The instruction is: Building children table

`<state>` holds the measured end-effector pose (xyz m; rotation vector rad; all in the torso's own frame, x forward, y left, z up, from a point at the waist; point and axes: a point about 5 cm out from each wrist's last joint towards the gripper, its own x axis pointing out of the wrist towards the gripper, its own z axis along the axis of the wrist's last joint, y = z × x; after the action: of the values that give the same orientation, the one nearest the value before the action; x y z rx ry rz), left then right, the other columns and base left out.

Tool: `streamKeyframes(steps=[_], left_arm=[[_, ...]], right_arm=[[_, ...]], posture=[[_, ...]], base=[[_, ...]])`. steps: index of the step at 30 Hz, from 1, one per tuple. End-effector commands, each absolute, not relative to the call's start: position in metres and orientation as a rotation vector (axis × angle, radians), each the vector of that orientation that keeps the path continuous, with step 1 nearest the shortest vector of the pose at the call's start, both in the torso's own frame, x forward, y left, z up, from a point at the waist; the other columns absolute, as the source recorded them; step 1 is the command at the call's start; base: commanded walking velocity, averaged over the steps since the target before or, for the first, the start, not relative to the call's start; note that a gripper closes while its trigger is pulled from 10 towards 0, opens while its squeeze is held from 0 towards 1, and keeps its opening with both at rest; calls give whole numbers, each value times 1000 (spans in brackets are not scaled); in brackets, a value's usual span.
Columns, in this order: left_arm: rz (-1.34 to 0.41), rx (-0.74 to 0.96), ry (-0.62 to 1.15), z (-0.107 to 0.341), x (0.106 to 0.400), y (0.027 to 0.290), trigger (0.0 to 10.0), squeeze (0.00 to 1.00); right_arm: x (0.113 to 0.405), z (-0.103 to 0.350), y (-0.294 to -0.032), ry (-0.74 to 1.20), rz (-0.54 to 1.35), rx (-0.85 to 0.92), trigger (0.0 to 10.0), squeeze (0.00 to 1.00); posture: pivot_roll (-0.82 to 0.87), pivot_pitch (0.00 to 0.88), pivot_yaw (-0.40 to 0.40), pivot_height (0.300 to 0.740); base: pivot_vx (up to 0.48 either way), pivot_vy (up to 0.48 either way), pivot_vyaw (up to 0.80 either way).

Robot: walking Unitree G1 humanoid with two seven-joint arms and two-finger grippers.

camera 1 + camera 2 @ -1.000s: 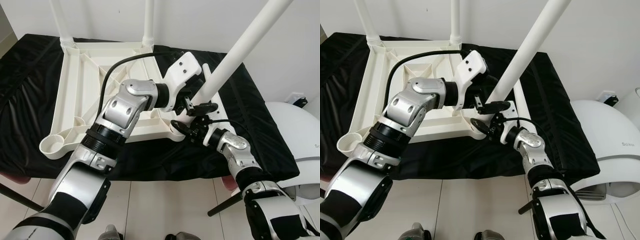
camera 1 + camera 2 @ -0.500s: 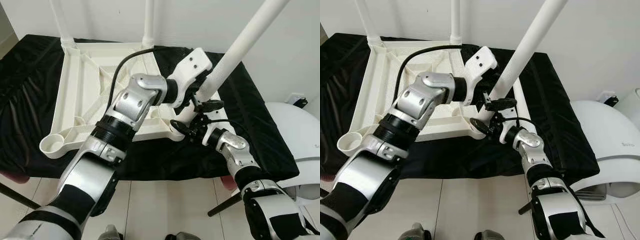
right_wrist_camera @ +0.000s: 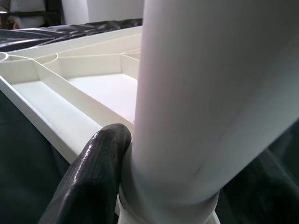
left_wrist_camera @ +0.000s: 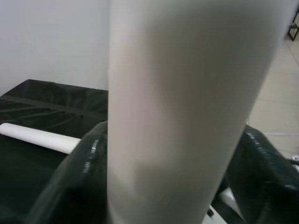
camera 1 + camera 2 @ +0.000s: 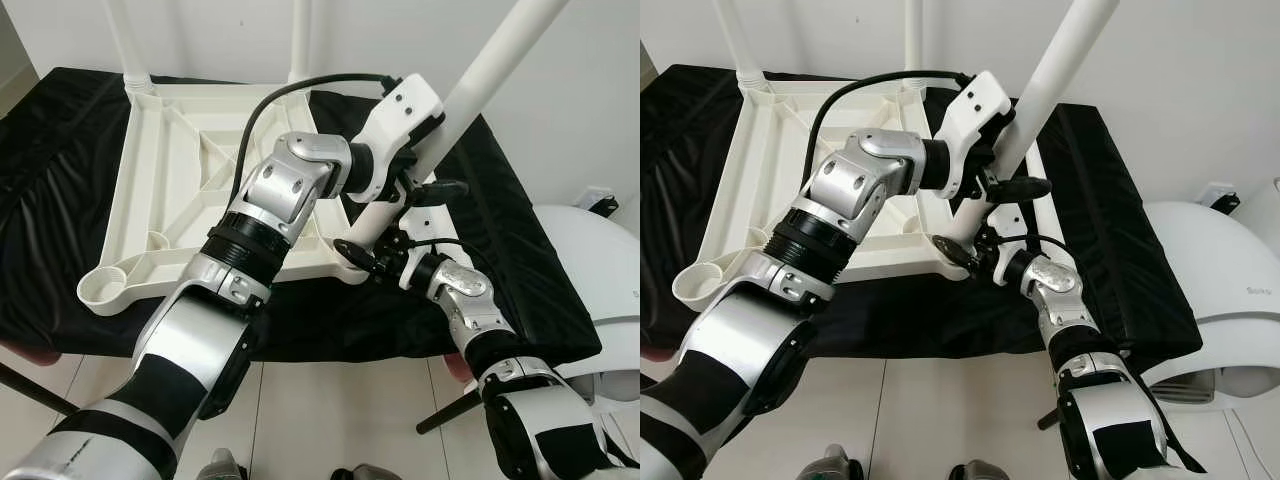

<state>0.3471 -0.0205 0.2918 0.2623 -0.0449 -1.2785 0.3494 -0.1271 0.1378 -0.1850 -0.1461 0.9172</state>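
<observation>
The robot has two shiny silver arms made of round, smooth parts. Black rings sit between the silver parts, and black patches cover the parts nearest the camera. The left arm (image 5: 285, 195) is big and chunky, with a thick black cable (image 5: 300, 85) that curves over it. Its wrist has a white cover (image 5: 400, 115) with small dark screw holes. The right arm (image 5: 470, 310) looks thinner, with a thin black wire near its wrist. Each end effector has long, shiny black fingers (image 3: 96, 175) with rounded tips.
</observation>
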Motion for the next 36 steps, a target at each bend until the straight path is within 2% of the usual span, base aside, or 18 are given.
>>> streamKeyframes(steps=[1, 13, 14, 16, 17, 18, 32, 33, 36], left_arm=[[-1059, 240, -75, 297, 357, -19, 0, 0], [-1037, 233, -78, 300, 363, -11, 0, 0], [-1036, 245, -80, 300, 364, -10, 6549, 0], [-1037, 254, -81, 300, 364, -10, 6549, 0], [-1037, 256, -84, 301, 364, -9, 10000, 0], [-1037, 259, -87, 301, 364, -8, 10000, 0], [-993, 249, -103, 305, 369, 2, 10000, 0], [-988, 248, -103, 305, 370, 3, 10000, 0], [-983, 247, -103, 306, 370, 5, 10000, 0]], right_arm=[[347, 127, -124, -90, 942, -196, 10000, 0], [351, 133, -130, -105, 903, -186, 10000, 0], [352, 133, -131, -103, 898, -177, 10000, 0], [353, 134, -131, -101, 896, -171, 10000, 0], [354, 134, -132, -96, 895, -158, 10000, 894], [354, 135, -133, -92, 898, -143, 10000, 1000], [360, 154, -137, -184, 869, -35, 10000, 1000], [361, 158, -137, -201, 868, -16, 10000, 0], [362, 162, -137, -214, 882, 18, 10000, 0]], posture=[[41, 0, -63, 740], [47, 0, -66, 740], [47, 0, -67, 740], [47, 0, -67, 740], [48, 0, -68, 740], [48, 0, -68, 740], [49, 4, -70, 740], [49, 4, -70, 740], [48, 5, -70, 740]], base=[[0, 0, 0], [0, 0, 0], [0, 0, 0], [0, 0, 0], [0, 0, 0], [0, 0, 0], [0, 0, 0], [0, 0, 0], [0, 0, 0]])
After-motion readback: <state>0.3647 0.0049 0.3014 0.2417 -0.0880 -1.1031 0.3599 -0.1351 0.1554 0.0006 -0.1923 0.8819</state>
